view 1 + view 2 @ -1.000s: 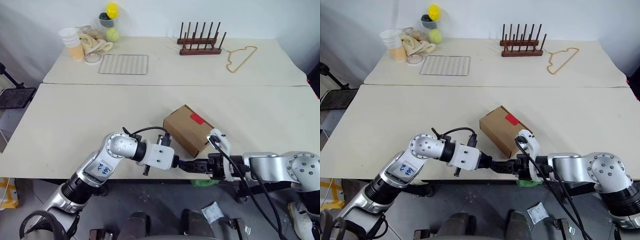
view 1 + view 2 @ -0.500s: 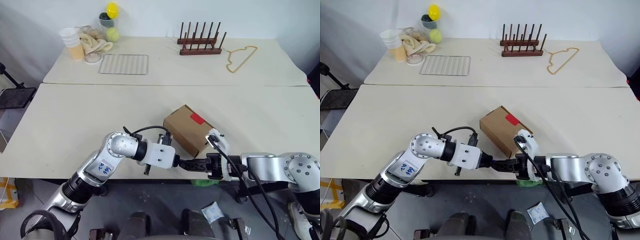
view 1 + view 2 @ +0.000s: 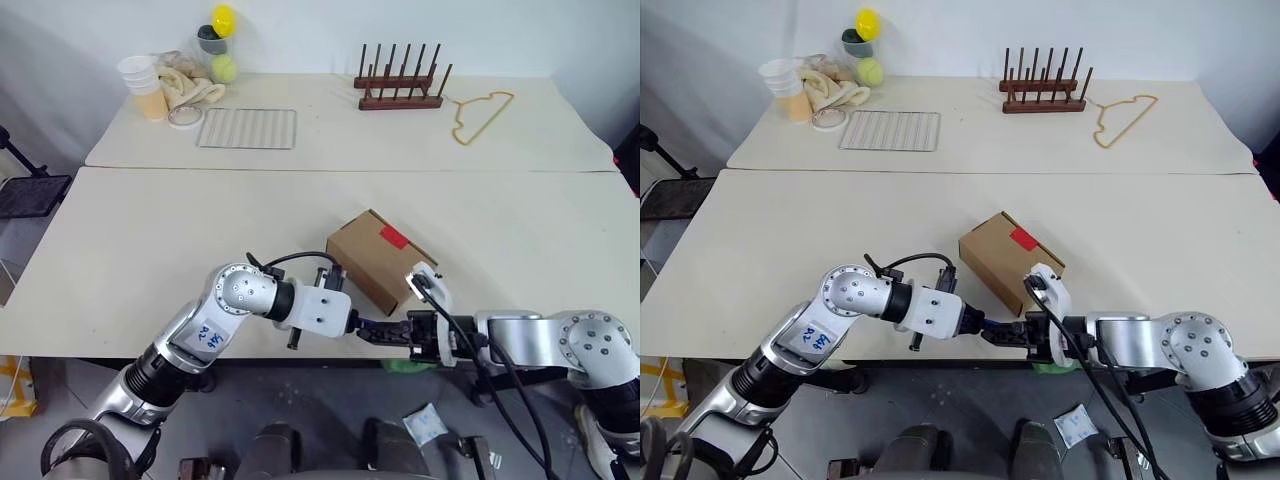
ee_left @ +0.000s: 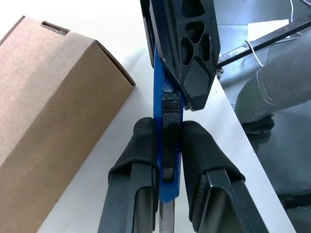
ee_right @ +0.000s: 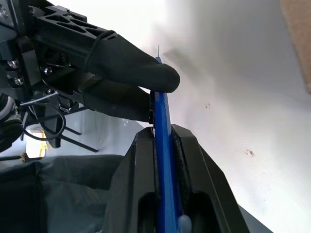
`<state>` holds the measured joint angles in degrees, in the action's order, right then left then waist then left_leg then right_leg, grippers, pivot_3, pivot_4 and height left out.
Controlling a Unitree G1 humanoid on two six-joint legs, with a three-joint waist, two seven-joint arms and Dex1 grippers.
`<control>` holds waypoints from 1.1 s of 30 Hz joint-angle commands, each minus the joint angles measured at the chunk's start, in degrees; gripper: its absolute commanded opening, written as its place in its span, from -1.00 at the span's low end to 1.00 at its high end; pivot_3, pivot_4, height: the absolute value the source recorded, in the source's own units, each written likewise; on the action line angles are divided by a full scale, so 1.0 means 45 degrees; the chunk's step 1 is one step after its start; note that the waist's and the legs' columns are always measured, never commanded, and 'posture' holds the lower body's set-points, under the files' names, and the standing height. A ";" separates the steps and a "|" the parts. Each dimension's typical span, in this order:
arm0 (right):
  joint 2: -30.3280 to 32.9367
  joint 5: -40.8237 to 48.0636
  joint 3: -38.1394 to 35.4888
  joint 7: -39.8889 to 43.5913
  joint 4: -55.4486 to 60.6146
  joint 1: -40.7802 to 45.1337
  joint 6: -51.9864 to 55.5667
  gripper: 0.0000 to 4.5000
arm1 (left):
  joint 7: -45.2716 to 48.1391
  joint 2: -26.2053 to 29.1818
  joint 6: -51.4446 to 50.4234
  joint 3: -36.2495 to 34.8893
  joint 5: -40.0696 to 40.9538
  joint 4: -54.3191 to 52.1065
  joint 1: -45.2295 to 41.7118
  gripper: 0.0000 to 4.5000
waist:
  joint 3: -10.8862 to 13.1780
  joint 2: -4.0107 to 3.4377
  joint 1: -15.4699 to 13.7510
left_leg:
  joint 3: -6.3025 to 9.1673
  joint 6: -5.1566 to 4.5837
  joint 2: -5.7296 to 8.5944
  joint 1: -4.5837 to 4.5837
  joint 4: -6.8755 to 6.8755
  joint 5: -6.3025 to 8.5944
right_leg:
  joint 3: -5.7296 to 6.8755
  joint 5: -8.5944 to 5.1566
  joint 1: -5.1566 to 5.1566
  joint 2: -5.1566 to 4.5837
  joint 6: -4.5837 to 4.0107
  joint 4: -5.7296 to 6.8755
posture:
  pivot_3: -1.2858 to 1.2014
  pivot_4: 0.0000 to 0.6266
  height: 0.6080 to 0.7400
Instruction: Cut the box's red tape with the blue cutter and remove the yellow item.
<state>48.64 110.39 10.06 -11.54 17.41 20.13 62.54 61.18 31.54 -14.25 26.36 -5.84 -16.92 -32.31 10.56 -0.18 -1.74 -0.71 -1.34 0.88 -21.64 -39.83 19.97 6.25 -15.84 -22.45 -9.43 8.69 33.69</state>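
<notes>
A: Where does the blue cutter point(image 4: 167, 145) sit?

B: It is off the table, at the near edge of the front table point(image 3: 150, 250), held between the two grippers. The left gripper point(image 4: 167, 145) has its two black padded fingers point(image 4: 141, 145) pressed against both sides of the cutter's body, with the ridged slider between them. The right gripper point(image 5: 164, 145) is clamped on the same cutter from the opposite end; in the right wrist view its fingers point(image 5: 141, 160) close flat against the blue strip. So both claws are nearly closed, each holding the cutter.

A: And the box point(image 3: 380, 258)?

B: The box rests on the front table, turned at an angle, just behind the two grippers and a little towards the right arm. Its lid is down, and the red tape point(image 3: 394, 237) lies across the top near the far edge, unbroken as far as the head views show. The left wrist view shows the brown side of the box close beside the cutter but apart from it.

A: What stands further out?

B: On the rear table point(image 3: 330, 130) there are a wire rack point(image 3: 247, 128), a wooden peg rack point(image 3: 400, 85) and a tan hanger point(image 3: 482, 112). In the far left corner are stacked cups point(image 3: 145, 85), a cloth point(image 3: 190, 85), a tape roll point(image 3: 184, 116), a tennis ball point(image 3: 225, 68) and a yellow ball on a dark container point(image 3: 222, 22).
</notes>
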 commanded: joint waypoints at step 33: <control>0.3717 -0.3393 -0.8347 0.8533 0.2331 -0.4638 0.1115 -0.97 | 0.1117 0.3229 -0.3983 -0.6780 0.7175 0.0669 0.2063 -0.51 | 0.0041 -0.0043 -0.0375 | -0.0006 -0.0036 -0.0001 -0.0006 0.0003 0.0021 | -0.0005 0.0004 0.0005 0.0007 0.0006 -0.0025 | 0.03 -0.52 1.00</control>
<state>64.95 98.48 -22.25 22.54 26.66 0.34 68.56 68.47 47.37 -32.14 -3.52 25.26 -14.57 -21.14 10.74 -0.38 -3.43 -0.75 -1.51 0.89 -21.66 -39.82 20.07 6.22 -15.82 -22.43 -9.40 8.72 33.59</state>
